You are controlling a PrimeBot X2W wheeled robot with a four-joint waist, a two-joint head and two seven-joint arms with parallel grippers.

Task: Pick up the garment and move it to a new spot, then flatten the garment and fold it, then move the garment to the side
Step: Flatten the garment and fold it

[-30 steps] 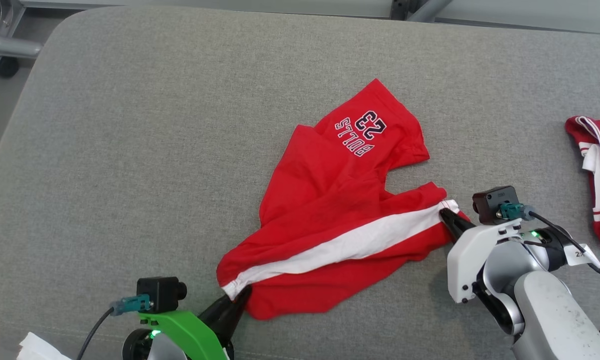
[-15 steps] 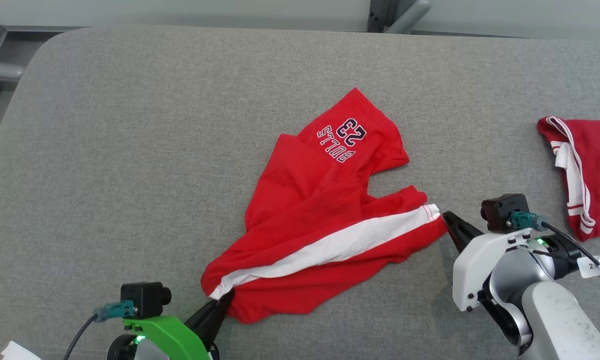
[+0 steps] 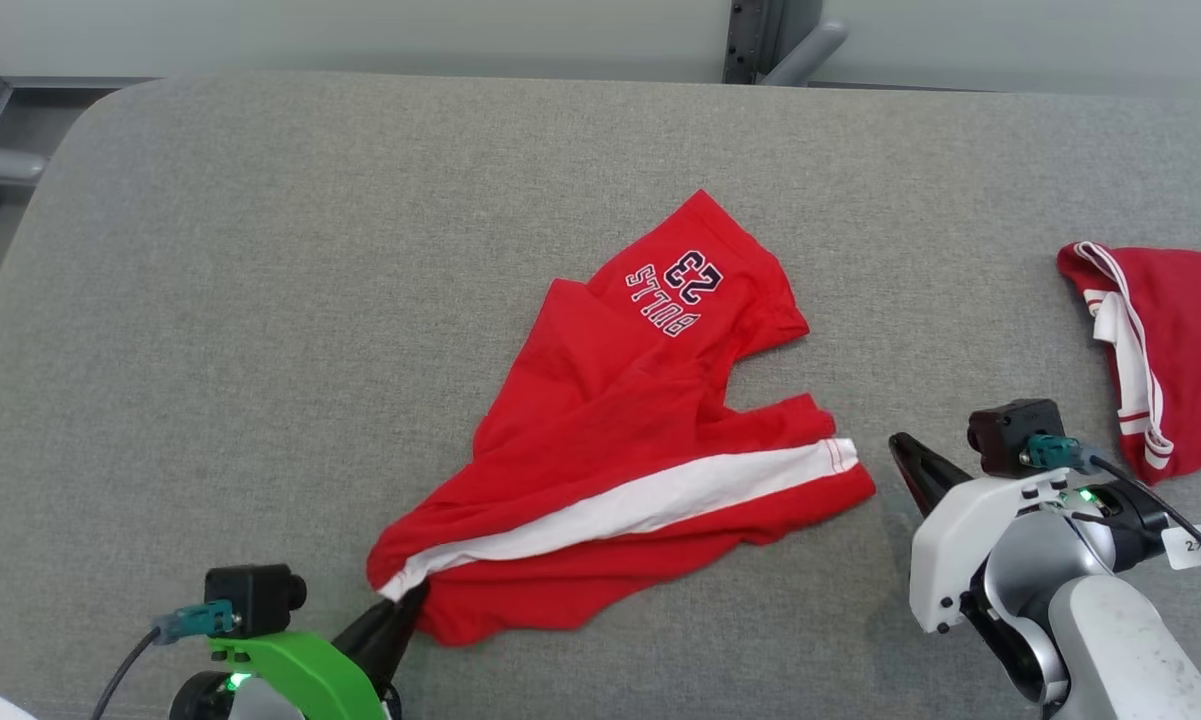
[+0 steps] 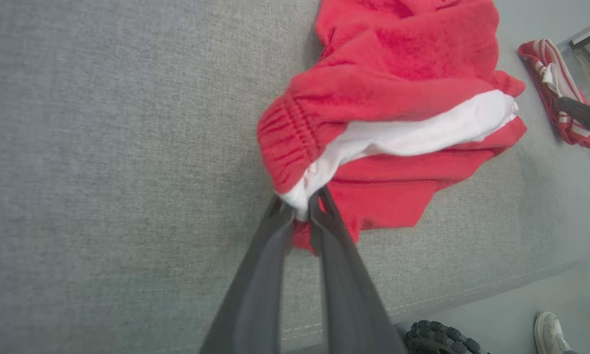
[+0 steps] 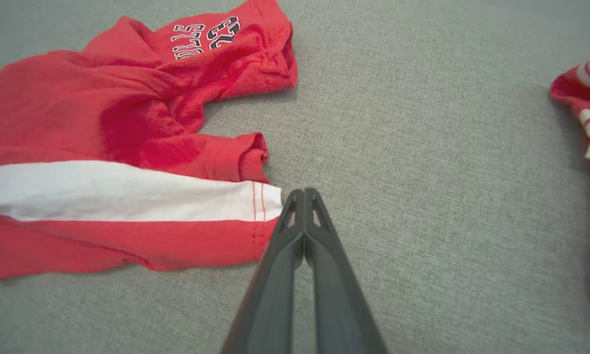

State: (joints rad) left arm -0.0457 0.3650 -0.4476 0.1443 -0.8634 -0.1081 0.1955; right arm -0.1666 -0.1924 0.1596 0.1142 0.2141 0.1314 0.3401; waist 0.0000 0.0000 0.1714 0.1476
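Across the middle of your grey padded table lies the garment, a pair of red shorts, crumpled and only partly spread. One leg points to the far side with a dark and white print reading BULLS 23, and the other leg reaches toward your right arm. A white stripe runs along its near side from the gathered waistband on your left to the hem on your right.

A second red garment with thin white bands sits bunched at the table's right edge, well apart from the shorts. Your right arm's pale body sits between the two along the near side.

Your left gripper is at the near left, its jaws pinched tight on the waistband corner where the white stripe ends. Your right gripper has its two fingers pressed together with nothing between them. Its tip rests just beside the stripe's hem end, with a sliver of bare table showing between in the head view.

Beyond the far edge a metal post stands. Below the near edge, the left wrist view shows a knobbly black tyre and, near it, a pale shoe on the floor.
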